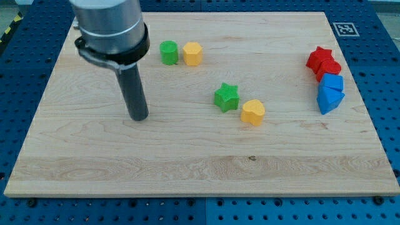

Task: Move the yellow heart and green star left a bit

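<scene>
The green star (226, 97) lies near the middle of the wooden board (187, 175). The yellow heart (253, 112) sits just to its lower right, touching or nearly touching it. My tip (139, 117) rests on the board well to the view's left of the green star, with open board between them. The dark rod rises from the tip up to the grey arm at the view's top left.
A green cylinder-like block (169, 52) and a yellow hexagonal block (192, 54) sit side by side near the view's top. At the view's right edge are a red star (319, 58), another red block (330, 68), a blue block (333, 83) and a blue triangular block (328, 100).
</scene>
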